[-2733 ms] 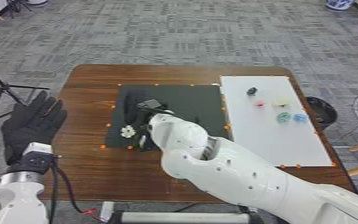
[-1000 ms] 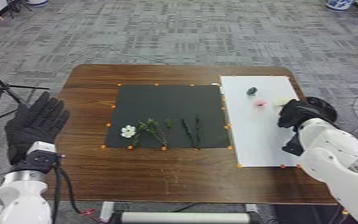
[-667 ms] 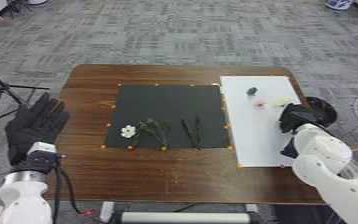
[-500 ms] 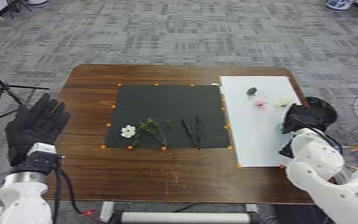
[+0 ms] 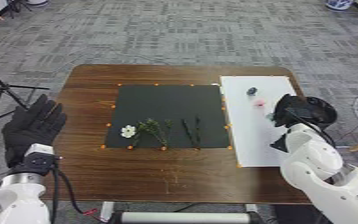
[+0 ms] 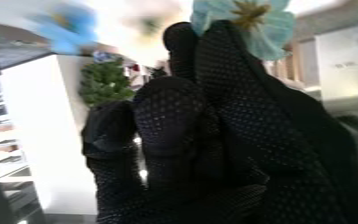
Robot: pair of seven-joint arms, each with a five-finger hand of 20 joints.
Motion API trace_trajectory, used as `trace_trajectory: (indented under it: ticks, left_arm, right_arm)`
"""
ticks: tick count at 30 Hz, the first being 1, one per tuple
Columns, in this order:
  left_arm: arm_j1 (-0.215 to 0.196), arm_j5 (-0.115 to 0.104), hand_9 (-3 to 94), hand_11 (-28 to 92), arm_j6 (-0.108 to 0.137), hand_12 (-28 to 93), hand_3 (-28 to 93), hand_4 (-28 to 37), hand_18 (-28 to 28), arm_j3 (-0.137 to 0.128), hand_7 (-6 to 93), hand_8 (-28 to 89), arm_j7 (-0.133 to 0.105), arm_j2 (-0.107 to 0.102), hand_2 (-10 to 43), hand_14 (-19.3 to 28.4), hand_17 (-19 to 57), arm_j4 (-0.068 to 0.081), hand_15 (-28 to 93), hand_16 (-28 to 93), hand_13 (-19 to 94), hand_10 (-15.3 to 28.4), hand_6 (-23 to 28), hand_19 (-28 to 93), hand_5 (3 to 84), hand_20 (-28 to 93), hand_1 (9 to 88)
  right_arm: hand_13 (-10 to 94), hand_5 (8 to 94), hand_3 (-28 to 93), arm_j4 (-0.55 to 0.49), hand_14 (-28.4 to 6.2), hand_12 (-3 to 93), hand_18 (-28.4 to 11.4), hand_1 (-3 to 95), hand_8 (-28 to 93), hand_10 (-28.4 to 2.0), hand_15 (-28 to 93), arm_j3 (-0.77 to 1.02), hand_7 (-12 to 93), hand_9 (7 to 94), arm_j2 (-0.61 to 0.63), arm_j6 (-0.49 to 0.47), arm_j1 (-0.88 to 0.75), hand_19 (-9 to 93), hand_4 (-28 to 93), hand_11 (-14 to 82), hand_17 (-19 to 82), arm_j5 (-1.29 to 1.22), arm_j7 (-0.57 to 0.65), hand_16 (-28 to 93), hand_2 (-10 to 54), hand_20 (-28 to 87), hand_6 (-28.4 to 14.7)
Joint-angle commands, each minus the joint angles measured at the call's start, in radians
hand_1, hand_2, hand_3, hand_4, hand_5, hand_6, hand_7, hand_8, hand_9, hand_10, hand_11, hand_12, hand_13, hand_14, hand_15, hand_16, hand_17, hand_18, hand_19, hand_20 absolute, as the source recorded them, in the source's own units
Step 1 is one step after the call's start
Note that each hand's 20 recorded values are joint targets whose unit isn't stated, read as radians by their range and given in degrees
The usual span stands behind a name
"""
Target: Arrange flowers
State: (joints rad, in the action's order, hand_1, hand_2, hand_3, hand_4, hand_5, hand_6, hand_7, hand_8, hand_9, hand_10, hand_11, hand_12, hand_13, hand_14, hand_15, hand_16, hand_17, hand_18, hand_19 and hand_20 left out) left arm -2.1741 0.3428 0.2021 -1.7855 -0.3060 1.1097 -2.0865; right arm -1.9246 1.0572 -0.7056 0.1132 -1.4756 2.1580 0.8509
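Closely, right hand [image 5: 288,111] pinches teal flower [image 6: 269,31], wrist view; head view: left hand [image 5: 31,132] open.

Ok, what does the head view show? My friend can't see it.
The robot's black-gloved right hand is over the right side of a white rectangular board with a pink flower on it. On a dark square mat lie a white flower, green leafy sprigs and thin dark stems. The open left hand is by the brown wooden table's left edge.
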Motion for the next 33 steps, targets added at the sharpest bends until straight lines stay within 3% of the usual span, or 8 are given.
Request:
trace_trajectory:
  ticks: [1,9,23,24,25,28,29,33]
  left_arm:
    - [-0.016,-0.003,31.1,21,0.005,9,70,-28.3,13.2,0.010,9.0,-8,0.008,0.006,20.0,14.9,-7.7,-0.006,24,-4,23,16.1,9.9,34,41.2,10,25.5]
    - [-0.012,0.003,31.1,21,0.011,9,70,-28.3,13.2,0.024,9.2,-8,0.017,-0.010,20.0,14.8,-7.7,-0.008,25,-4,23,16.2,10.0,34,41.3,10,25.5]
    - [0.068,0.004,31.6,24,-0.005,8,71,-28.3,13.3,0.077,10.7,-9,0.009,-0.063,19.9,15.2,-8.0,0.022,28,-6,24,16.5,10.0,35,41.9,10,25.4]
    - [0.091,0.005,31.7,25,-0.009,8,71,-28.3,13.3,0.079,10.9,-9,0.020,-0.059,19.9,15.2,-8.1,0.037,29,-6,24,16.5,10.0,35,41.9,10,25.4]
    - [0.096,0.004,31.7,25,-0.009,8,71,-28.3,13.3,0.082,11.0,-9,0.020,-0.059,19.9,15.2,-8.2,0.038,29,-6,24,16.5,10.0,35,41.9,10,25.4]
    - [0.062,0.004,31.5,25,-0.015,7,71,-28.3,13.3,0.071,10.9,-9,0.013,-0.057,19.9,15.2,-8.2,0.012,30,-7,23,16.5,9.9,35,41.7,10,25.4]
    - [0.075,0.003,31.3,25,-0.016,7,71,-28.3,13.3,0.075,10.8,-9,0.013,-0.061,19.9,15.2,-8.2,0.021,29,-7,23,16.4,9.9,35,41.6,10,25.4]
    - [0.059,0.001,30.9,23,-0.017,7,70,-28.3,13.3,0.064,9.7,-8,0.006,-0.055,20.0,14.9,-8.0,0.013,27,-7,23,16.1,9.7,35,41.0,9,25.4]
  right_arm:
    - [74,74.1,68,-0.042,-5.0,46.9,-20.9,62.3,10,-8.9,64,-0.167,35,81.0,-0.151,0.070,0.275,88,-26,16.5,44,-0.008,-0.111,38,-9.5,39,-0.7]
    - [74,73.5,68,0.107,-5.0,47.0,-20.9,62.2,10,-9.0,63,-0.438,36,80.8,-0.367,0.052,0.528,88,-25,17.0,43,-0.080,-0.245,39,-9.5,39,-0.6]
    - [74,72.8,66,0.402,-5.8,49.2,-20.7,62.1,8,-9.1,64,-0.749,39,80.5,-0.595,0.097,0.709,88,-25,19.9,43,-0.096,-0.247,38,-9.5,39,-0.6]
    - [74,72.8,66,0.439,-5.8,49.1,-20.7,61.9,8,-9.1,64,-0.754,40,80.5,-0.617,0.091,0.720,88,-25,20.0,43,-0.115,-0.259,38,-9.5,39,-0.6]
    - [74,72.7,66,0.453,-5.9,49.1,-20.8,61.1,7,-9.0,64,-0.767,40,80.6,-0.625,0.097,0.727,88,-26,20.2,43,-0.124,-0.249,37,-9.5,39,-0.4]
    - [74,72.8,67,0.448,-5.9,49.3,-20.8,60.4,8,-9.0,64,-0.827,41,80.6,-0.613,0.116,0.755,88,-27,20.4,43,-0.126,-0.207,37,-9.5,39,-0.4]
    - [74,72.7,68,0.474,-5.8,49.4,-20.8,60.3,8,-8.9,64,-0.832,41,80.6,-0.622,0.119,0.766,88,-27,20.4,43,-0.118,-0.214,37,-9.5,39,-0.4]
    - [74,72.3,69,0.500,-5.4,49.5,-20.6,59.7,8,-8.8,63,-0.888,41,80.0,-0.617,0.134,0.803,88,-27,20.0,43,-0.119,-0.193,39,-9.5,39,-0.3]
